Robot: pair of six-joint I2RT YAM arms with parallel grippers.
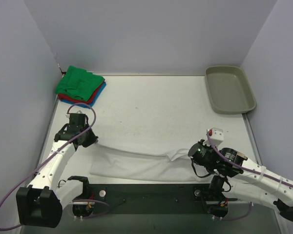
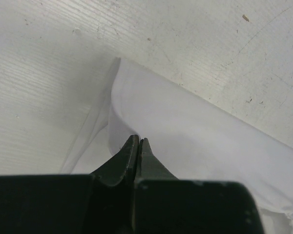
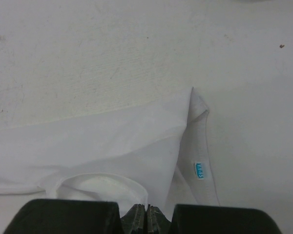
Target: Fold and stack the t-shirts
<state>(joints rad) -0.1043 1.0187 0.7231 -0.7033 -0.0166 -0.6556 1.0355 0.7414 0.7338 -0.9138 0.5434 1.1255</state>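
A white t-shirt (image 1: 132,165) lies as a long band across the near part of the table, between my two grippers. My left gripper (image 1: 92,140) is shut on its far-left corner; in the left wrist view the closed tips (image 2: 138,142) sit in the white cloth (image 2: 195,136). My right gripper (image 1: 191,150) is shut on the shirt's right end. There the collar (image 3: 95,183) and a small blue label (image 3: 199,170) show just past the closed jaws (image 3: 146,208). A folded stack sits at the far left corner: green (image 1: 79,83) on top, red (image 1: 71,100) and blue (image 1: 98,95) beneath.
A grey-beige tray (image 1: 229,88) stands at the far right corner with nothing in it. Walls close off the table at the left, back and right. A dark strip (image 1: 151,195) with the arm bases runs along the near edge.
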